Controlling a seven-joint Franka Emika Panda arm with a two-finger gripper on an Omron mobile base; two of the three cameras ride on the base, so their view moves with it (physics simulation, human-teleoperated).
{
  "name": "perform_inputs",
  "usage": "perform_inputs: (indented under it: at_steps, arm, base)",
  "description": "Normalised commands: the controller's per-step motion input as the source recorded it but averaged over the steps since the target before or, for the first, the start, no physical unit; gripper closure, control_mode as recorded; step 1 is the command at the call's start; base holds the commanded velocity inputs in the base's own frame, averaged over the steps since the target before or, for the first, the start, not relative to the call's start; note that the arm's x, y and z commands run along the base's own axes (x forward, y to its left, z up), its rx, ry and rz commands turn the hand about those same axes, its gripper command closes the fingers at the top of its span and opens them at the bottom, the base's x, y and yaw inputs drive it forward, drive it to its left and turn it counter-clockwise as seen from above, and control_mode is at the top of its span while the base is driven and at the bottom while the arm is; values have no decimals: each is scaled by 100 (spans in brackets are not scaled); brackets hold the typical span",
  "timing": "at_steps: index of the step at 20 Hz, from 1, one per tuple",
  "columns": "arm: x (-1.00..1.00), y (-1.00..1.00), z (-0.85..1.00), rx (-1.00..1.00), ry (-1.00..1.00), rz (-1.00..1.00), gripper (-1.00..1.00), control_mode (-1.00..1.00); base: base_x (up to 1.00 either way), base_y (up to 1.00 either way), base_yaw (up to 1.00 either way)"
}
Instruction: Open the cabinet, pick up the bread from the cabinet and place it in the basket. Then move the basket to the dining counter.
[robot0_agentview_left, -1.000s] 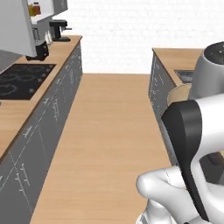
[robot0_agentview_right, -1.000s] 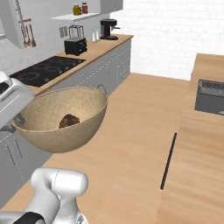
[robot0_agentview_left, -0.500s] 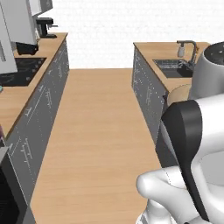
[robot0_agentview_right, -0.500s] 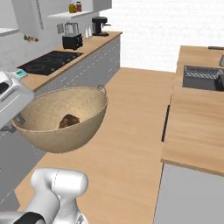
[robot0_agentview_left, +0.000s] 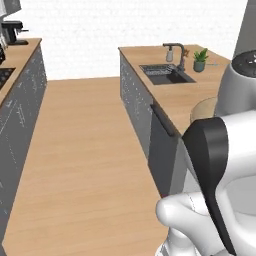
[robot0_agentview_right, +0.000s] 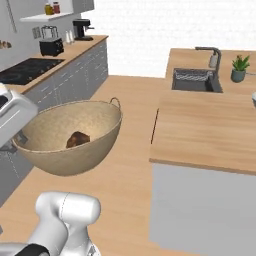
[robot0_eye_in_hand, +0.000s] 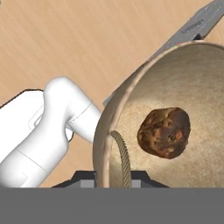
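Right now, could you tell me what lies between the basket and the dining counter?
Only bare wooden floor separates the basket from the dining counter, as the right base view shows.

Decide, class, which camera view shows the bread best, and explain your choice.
The hand view: the bread is large there, its rough dark crust plain against the basket wall. The right base view shows it as a small dark lump low inside the basket.

No readable text, labels, brands, numbers or signs in any view. Basket, bread and dining counter surfaces are plain. Small appliances on the far worktop beyond the basket are too small and blurred to show any markings.
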Motion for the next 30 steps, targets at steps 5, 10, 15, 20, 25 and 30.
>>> perform_inputs:
  at_steps: [5,10,15,20,25,30]
  arm:
    - [0,0,0,0,0,0,100,100]
    - [0,0,0,0,0,0,100,100]
    - [0,0,0,0,0,0,100,100]
    - [0,0,0,0,0,0,100,100]
    - [0,0,0,0,0,0,100,100]
    - [0,0,0,0,0,0,100,100]
  base:
    - [8,-98,-15]
    - [30,-94,-3]
    - [36,-95,0]
    - [24,-100,0]
    - [32,-100,0]
    - [36,-88,0]
